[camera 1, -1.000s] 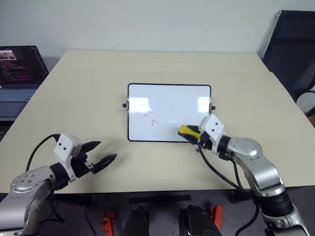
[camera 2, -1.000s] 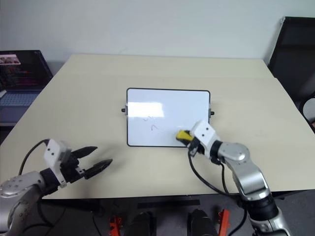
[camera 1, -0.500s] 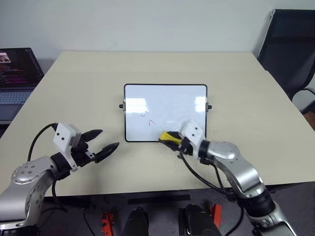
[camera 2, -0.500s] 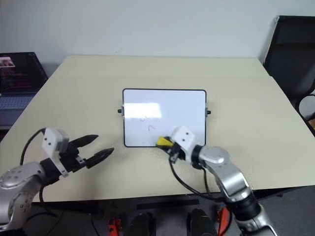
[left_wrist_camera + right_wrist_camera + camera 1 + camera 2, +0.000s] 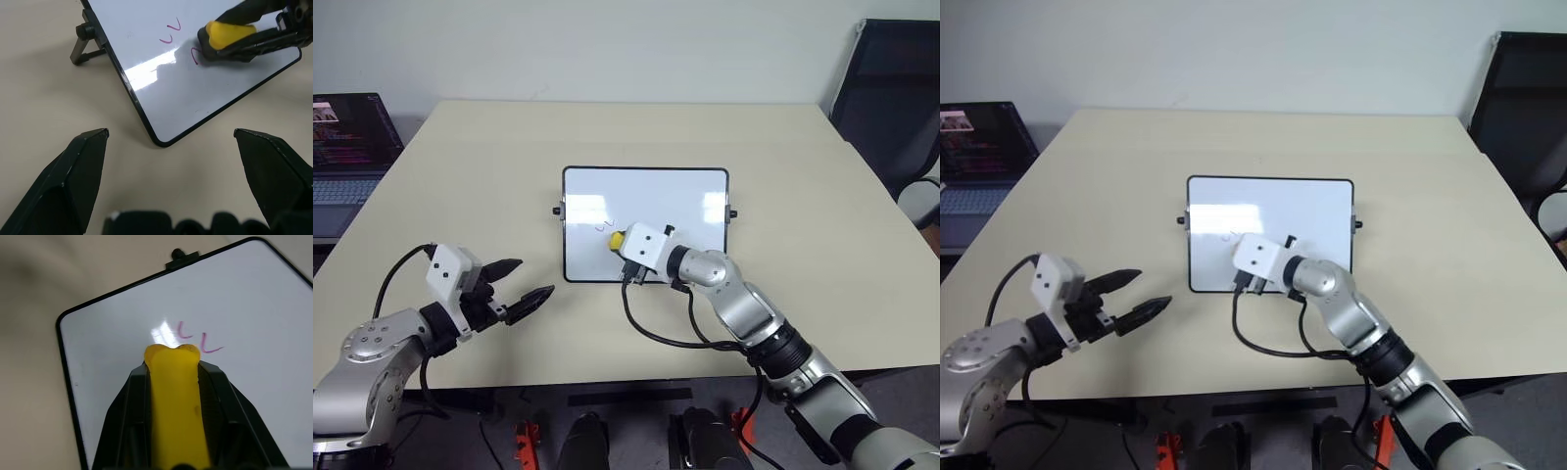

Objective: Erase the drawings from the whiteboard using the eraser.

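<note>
Only unreadable drawings (image 5: 193, 337) on whiteboard (image 5: 685, 191); right gripper (image 5: 625, 245) clamping eraser (image 5: 175, 396), left gripper (image 5: 527, 289) wide.

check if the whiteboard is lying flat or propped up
Propped up: the whiteboard tilts on a small black side leg.

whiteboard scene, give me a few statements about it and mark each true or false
1. The right gripper is shut on the eraser. True.
2. The whiteboard lies flat on the table. False: it is propped at a tilt on small side feet.
3. The left gripper holds a marker. False: its jaws are open, empty, and off the board.
4. Pink marks remain on the board just ahead of the eraser. True.
5. A laptop stands at the table's left edge. True.
6. The eraser is blue. False: it is yellow.
</note>
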Controlling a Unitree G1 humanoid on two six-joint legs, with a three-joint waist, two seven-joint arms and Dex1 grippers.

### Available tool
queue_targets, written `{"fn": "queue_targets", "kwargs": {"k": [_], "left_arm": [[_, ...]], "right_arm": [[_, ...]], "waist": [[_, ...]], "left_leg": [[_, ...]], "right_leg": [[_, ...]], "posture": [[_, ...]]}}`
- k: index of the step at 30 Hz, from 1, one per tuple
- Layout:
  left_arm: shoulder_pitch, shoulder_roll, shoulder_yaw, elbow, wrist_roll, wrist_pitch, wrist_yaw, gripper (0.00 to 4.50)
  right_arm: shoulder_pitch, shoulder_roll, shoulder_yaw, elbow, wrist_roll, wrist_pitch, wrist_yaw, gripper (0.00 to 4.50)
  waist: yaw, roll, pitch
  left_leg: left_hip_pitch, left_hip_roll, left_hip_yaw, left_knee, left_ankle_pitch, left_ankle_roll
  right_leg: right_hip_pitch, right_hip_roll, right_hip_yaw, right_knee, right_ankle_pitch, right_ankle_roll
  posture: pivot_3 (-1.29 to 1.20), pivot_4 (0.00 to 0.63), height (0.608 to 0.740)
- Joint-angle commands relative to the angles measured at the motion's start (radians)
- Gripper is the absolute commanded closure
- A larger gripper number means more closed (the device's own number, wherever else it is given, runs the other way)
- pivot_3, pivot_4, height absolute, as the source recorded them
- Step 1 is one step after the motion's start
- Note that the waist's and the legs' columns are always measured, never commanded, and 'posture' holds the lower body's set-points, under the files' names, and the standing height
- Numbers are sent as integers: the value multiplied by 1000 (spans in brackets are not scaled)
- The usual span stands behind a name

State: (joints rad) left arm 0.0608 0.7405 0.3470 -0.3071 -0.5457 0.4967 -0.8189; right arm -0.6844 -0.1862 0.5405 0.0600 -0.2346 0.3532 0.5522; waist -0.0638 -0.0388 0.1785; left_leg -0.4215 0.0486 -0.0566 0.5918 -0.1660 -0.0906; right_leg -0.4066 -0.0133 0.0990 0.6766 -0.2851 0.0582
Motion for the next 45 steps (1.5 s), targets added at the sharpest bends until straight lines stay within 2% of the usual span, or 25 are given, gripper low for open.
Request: {"fn": "queue_targets", "kwargs": {"k": [1,3,9,18,23,30,39,45], "left_arm": [[-8,19,3,-37,4,-7,-3,0],[-9,21,0,-39,5,-8,-3,0],[-14,19,-9,-42,6,-8,-2,0],[-16,15,-13,-41,7,-13,1,0],[-20,14,-17,-34,8,-17,-2,0],[-25,15,-20,-23,9,-21,-9,0],[-17,11,-14,-26,11,-21,-11,0],[-12,10,-12,-23,12,-25,-14,0]], "right_arm": [[-44,4,29,11,-15,53,77,3515],[-59,7,32,25,-18,58,100,3515],[-154,39,-20,156,-74,-2,-27,3515],[-80,-44,75,94,-88,39,163,3515],[-134,-18,8,190,-121,-24,9,3515],[-123,-1,-22,212,-100,-17,-13,3515],[-55,-107,-23,147,-92,36,112,3515],[-21,-130,-62,70,-82,73,122,3515]], "waist": [[0,0,0],[0,0,0],[-2,0,0],[1,0,0],[-1,0,0],[3,0,0],[16,-1,-1],[18,-1,-1]], "left_leg": [[0,0,0,0,0,0],[0,0,0,0,0,0],[1,0,0,0,0,0],[1,0,0,0,0,0],[5,0,0,1,1,1],[6,0,0,2,2,2],[5,0,0,1,2,2],[5,0,0,1,2,2]], "right_leg": [[0,0,0,0,0,0],[0,0,0,1,0,0],[0,0,0,3,0,0],[1,0,0,2,0,0],[1,0,0,4,1,-2],[-1,-1,0,2,2,-2],[0,-1,-1,1,2,-2],[0,-2,-1,-1,2,-2]], "posture": [[0,150,740],[0,150,740],[0,150,740],[0,150,740],[0,150,740],[0,150,740],[0,150,740],[0,150,740]]}}
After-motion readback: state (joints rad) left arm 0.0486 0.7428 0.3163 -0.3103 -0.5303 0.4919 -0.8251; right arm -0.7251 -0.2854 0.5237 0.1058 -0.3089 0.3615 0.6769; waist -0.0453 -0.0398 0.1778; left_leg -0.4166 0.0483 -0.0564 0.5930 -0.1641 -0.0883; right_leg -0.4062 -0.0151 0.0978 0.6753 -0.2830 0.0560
